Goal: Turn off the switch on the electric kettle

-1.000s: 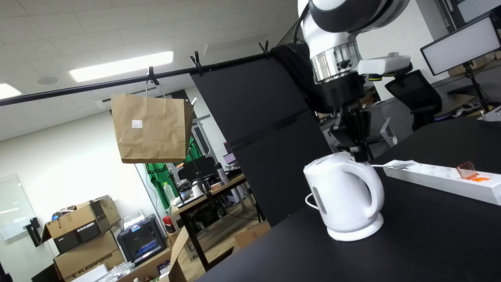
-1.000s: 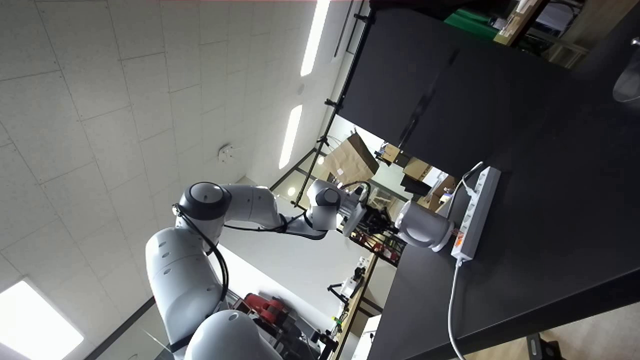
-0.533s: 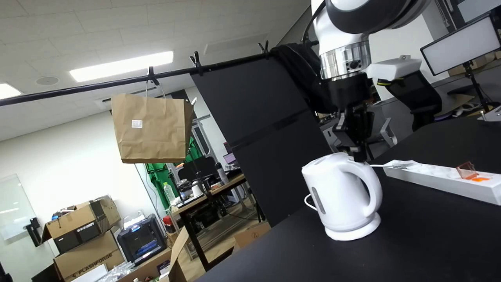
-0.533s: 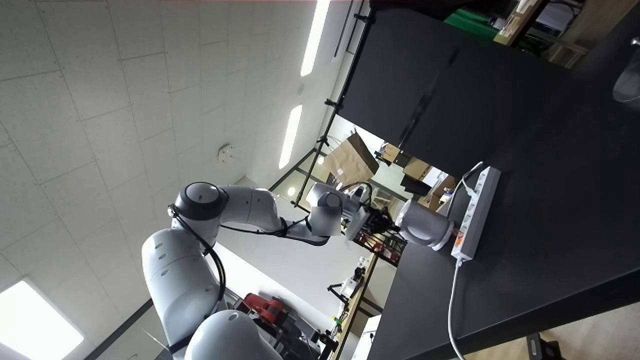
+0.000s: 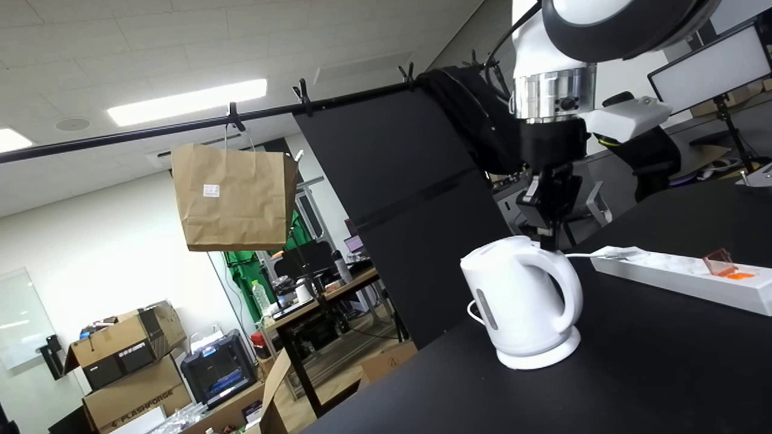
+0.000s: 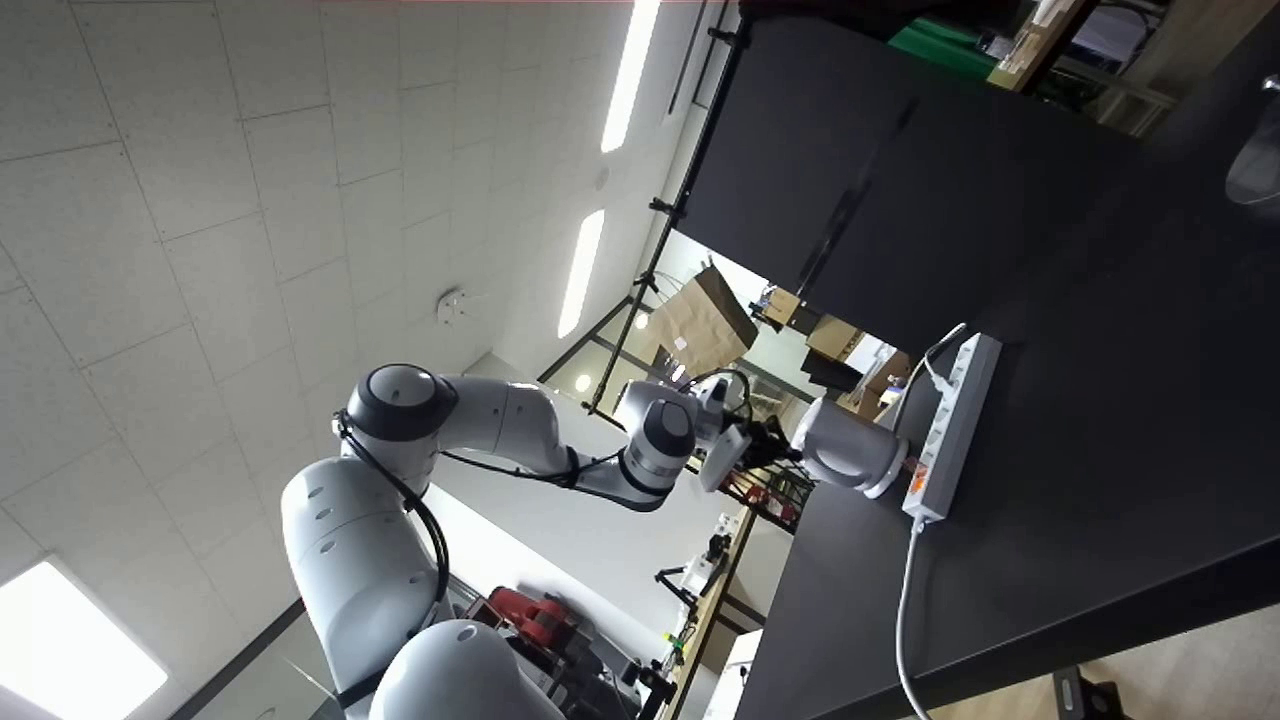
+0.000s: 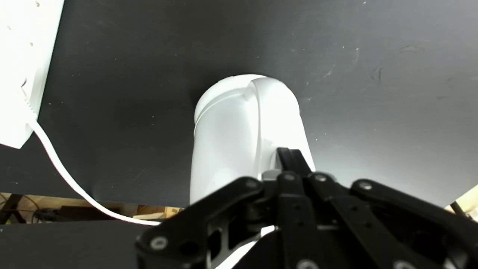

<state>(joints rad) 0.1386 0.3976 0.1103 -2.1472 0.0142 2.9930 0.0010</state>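
The glossy white electric kettle (image 5: pixel 512 301) stands upright on its round base on the black table. It also shows in an exterior view (image 6: pixel 848 448) and in the wrist view (image 7: pixel 227 138). My gripper (image 5: pixel 549 244) points down at the kettle's top, where the loop handle begins. In the wrist view the fingertips (image 7: pixel 293 151) are together, over the handle's upper part, with nothing seen between them. The tips look in contact with the kettle. They also meet its top end in an exterior view (image 6: pixel 796 456). The kettle's switch cannot be made out; the fingers cover that area.
A long white power strip (image 5: pixel 681 277) with an orange-red switch and raised cover (image 5: pixel 721 263) lies beside the kettle on the black table (image 5: pixel 639 361). A white cord (image 7: pixel 63 168) runs from it past the kettle. A black curtain (image 5: pixel 416 205) hangs behind.
My arm's wrist has swung right in an exterior view and the gripper stands more upright, its tips staying at the kettle's top. The kettle has shifted slightly left there.
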